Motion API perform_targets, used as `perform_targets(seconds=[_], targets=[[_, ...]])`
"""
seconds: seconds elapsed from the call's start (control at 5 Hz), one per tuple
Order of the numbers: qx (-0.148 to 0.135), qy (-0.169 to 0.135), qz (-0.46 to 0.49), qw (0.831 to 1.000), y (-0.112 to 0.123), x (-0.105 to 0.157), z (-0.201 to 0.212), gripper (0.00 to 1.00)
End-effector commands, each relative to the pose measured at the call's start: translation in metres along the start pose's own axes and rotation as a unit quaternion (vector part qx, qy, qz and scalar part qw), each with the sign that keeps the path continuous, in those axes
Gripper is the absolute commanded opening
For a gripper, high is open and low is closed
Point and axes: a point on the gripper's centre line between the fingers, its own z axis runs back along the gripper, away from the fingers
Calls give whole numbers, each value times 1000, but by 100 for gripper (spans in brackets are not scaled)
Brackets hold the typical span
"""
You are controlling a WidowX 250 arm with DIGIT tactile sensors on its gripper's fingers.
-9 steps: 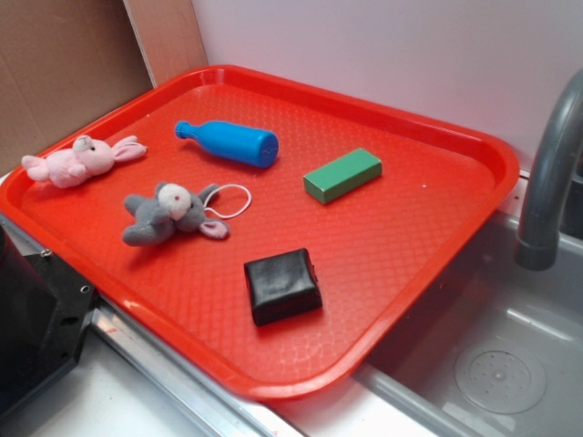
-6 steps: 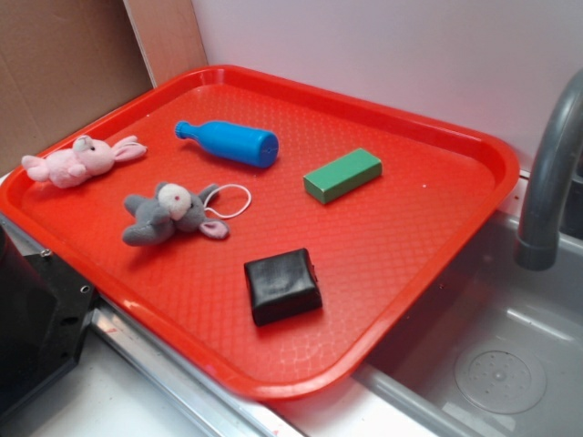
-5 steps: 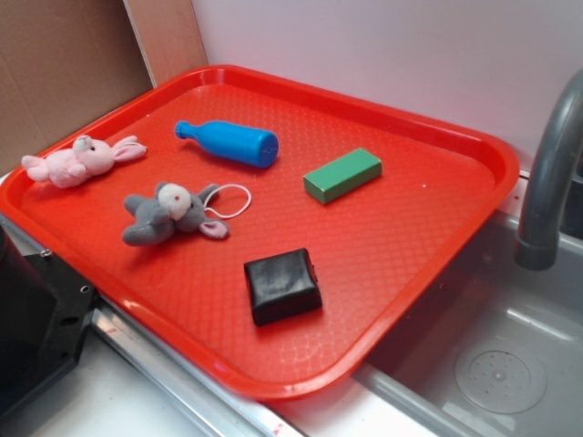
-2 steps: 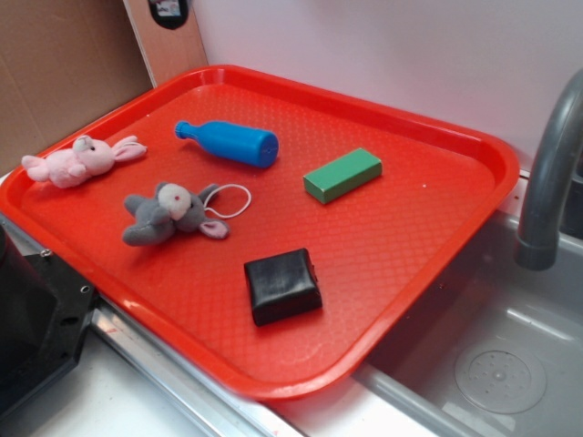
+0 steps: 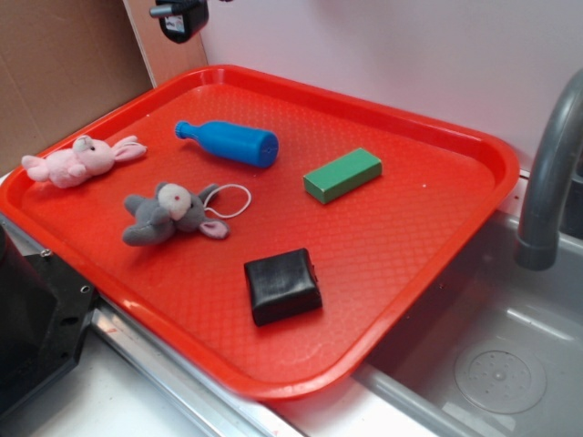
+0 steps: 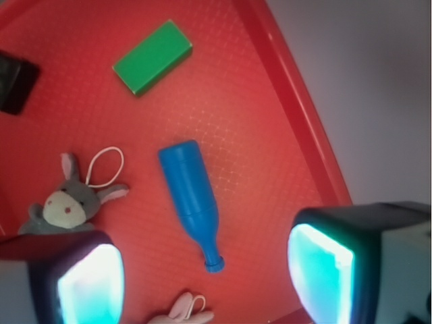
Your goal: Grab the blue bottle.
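Tool: the tool shows in the wrist view as two pads at lower left and lower right, spread wide with nothing between them; in the exterior view only a dark tip shows at the top edge, upper left.
Blue bottle: the blue bottle lies on its side in the upper left part of the red tray, mouth toward the left; in the wrist view it sits mid-frame, mouth pointing down toward the gap between the pads, untouched.
Green block: green block, right of the bottle, apart from it.
Grey plush: grey plush, below the bottle, with a white loop.
Pink plush: pink plush, at the tray's left edge.
Black block: black block, lower centre of the tray.
Faucet: grey faucet, at the right edge.
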Motion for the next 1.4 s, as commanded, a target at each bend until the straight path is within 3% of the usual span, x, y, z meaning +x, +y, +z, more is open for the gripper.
perform_targets(seconds=[0.0,0.2,0.4,0.6,0.8,1.0,1.2], targets=[[26,16,104,994,4,-1,-19,100],[45,-47,185,981,15,-21,-18,100],[19,-34,200,979,18,-20,-48,100],[-4,12,182,983,13,-20,-92,100],[-12,31,173,984,8,-22,-107,100],[-32,32,162,986,2,-21,-115,100],[-44,58,169,983,0,-29,-133,100]])
